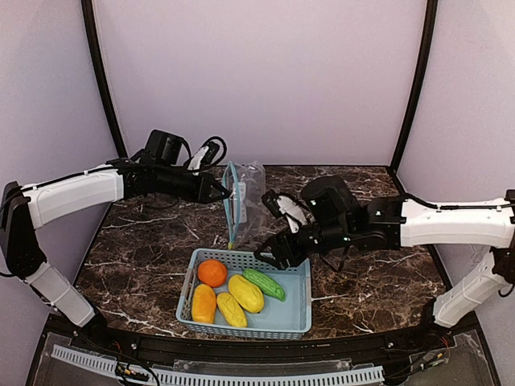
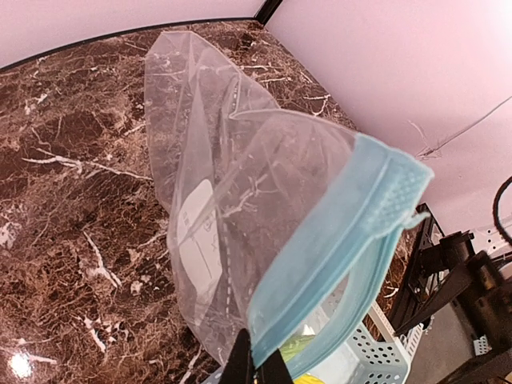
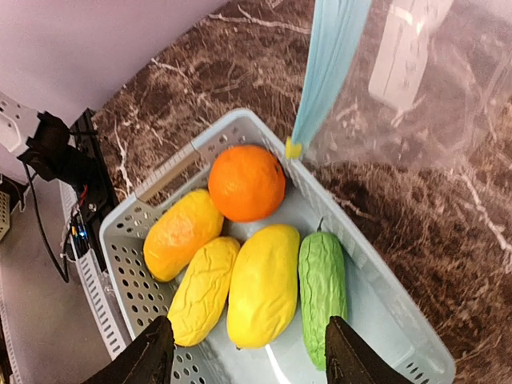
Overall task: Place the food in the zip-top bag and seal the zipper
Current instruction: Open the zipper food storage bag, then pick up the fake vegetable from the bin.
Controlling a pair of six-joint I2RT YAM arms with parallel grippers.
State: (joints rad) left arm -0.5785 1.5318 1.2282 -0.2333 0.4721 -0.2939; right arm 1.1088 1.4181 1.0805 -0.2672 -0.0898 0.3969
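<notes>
The clear zip-top bag [image 1: 251,193] hangs upright above the table, behind the basket. My left gripper [image 1: 224,191] is shut on its light blue zipper [image 1: 231,205]. In the left wrist view the jaws [image 2: 258,370] pinch the zipper strip [image 2: 344,240] at its lower end, and the bag [image 2: 208,184] is slightly open. The food lies in the basket: an orange [image 3: 246,182], three yellow fruits [image 3: 182,234] [image 3: 204,290] [image 3: 262,284] and a green pod [image 3: 322,284]. My right gripper [image 3: 248,324] is open and empty, just above the fruits. It hovers at the basket's far right [image 1: 278,253].
The light blue perforated basket [image 1: 245,326] stands at the front middle of the dark marble table [image 1: 145,257]. The bag's zipper [image 3: 328,56] hangs just beyond the basket's far rim [image 3: 384,272]. Purple walls close in the back and sides.
</notes>
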